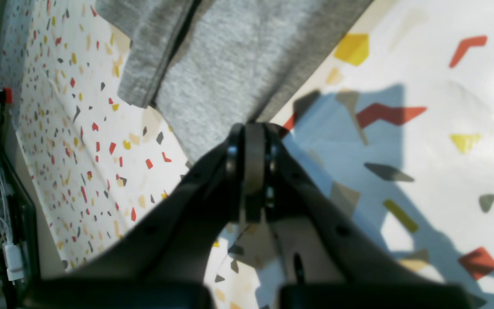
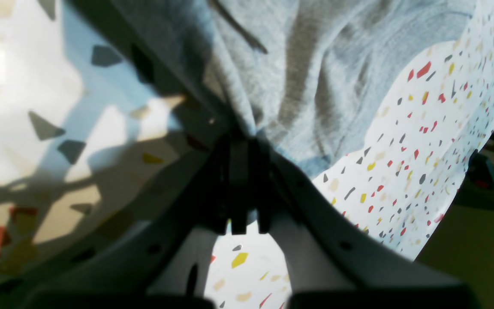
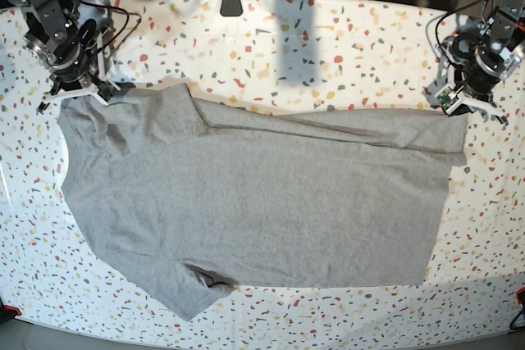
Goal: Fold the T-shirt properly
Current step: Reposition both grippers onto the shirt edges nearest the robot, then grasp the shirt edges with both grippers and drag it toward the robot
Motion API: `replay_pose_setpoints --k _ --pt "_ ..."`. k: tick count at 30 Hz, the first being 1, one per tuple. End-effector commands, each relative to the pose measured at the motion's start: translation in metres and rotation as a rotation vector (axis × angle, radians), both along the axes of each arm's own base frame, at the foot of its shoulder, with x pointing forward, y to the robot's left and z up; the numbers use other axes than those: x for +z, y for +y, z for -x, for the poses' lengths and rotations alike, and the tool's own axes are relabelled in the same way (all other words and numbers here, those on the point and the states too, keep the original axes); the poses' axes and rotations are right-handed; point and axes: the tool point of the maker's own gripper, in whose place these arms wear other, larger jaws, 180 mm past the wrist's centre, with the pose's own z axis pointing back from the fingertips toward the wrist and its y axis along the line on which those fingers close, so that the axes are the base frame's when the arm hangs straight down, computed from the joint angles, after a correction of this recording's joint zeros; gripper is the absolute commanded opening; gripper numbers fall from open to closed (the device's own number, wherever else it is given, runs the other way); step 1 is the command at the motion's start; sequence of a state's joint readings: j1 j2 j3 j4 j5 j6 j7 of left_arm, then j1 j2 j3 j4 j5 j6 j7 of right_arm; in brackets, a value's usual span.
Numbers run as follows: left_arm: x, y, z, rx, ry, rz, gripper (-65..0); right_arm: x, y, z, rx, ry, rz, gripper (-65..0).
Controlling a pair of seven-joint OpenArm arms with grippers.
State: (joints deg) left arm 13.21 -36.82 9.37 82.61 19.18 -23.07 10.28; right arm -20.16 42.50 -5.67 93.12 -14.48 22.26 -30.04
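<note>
The light grey T-shirt (image 3: 262, 202) lies spread on the table, plain side up, with a fold running along its far edge and one sleeve pointing to the near left. In the base view my left gripper (image 3: 457, 111) sits at the shirt's far right corner. The left wrist view shows my left gripper (image 1: 253, 128) shut on the T-shirt (image 1: 230, 64), whose edge runs into the closed jaws. My right gripper (image 3: 75, 94) is at the far left corner. Seen from the right wrist, the right gripper (image 2: 240, 139) is shut on bunched, wrinkled T-shirt cloth (image 2: 315, 64).
The table (image 3: 328, 47) has a white cover with coloured speckles. A small black mount (image 3: 231, 2) stands at the middle of its far edge. Cables and a white plug (image 1: 11, 257) hang beyond the table's side in the left wrist view.
</note>
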Motion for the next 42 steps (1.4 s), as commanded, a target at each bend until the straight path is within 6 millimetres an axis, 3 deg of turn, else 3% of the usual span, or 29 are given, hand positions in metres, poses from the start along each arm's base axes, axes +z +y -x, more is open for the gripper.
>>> replay_pose_setpoints --k 1,5,10,16,23,27,34,36,37,39,40,42 --pt "-0.003 0.011 0.008 0.004 0.038 -0.042 -65.0 0.008 -0.007 -0.004 -0.004 -0.015 0.026 -65.0" --pt "0.006 0.011 0.018 0.002 0.044 -0.039 -65.0 0.022 -0.006 0.003 -0.021 -0.039 -0.018 -65.0" --pt "0.039 0.022 0.027 0.028 -0.004 -0.037 -65.0 0.050 -0.012 0.013 -0.088 -0.082 -0.105 -65.0" --pt "0.063 0.033 0.044 0.049 -0.037 -0.051 -65.0 0.052 -0.020 0.042 -0.114 -0.028 -0.122 -65.0" --pt "0.054 0.049 0.079 0.075 0.037 -0.084 -65.0 0.033 -0.020 0.088 -0.124 0.083 -0.119 -65.0" --pt "0.049 0.046 0.092 0.066 0.063 -0.073 -65.0 0.031 -0.019 0.098 -0.132 0.072 -0.130 -65.0" --pt "0.048 0.049 0.094 0.074 0.077 -0.087 -65.0 0.028 -0.022 0.106 -0.143 0.107 -0.114 -65.0" --pt "0.045 0.057 0.098 0.099 0.102 -0.124 -65.0 0.026 -0.021 0.110 -0.135 0.131 -0.117 -55.8" --pt "0.044 0.062 0.100 0.114 0.118 -0.146 -62.5 0.025 -0.020 0.111 -0.130 0.140 -0.118 -51.5" --pt "0.041 0.071 0.105 0.141 0.147 -0.186 -49.2 0.025 -0.020 0.111 -0.131 0.142 -0.115 -45.1" --pt "0.041 0.074 0.107 0.152 0.159 -0.204 -43.9 0.025 -0.020 0.111 -0.131 0.142 -0.116 -43.5" --pt "0.040 0.080 0.110 0.169 0.176 -0.228 -39.0 0.025 -0.020 0.111 -0.131 0.141 -0.116 -43.3"
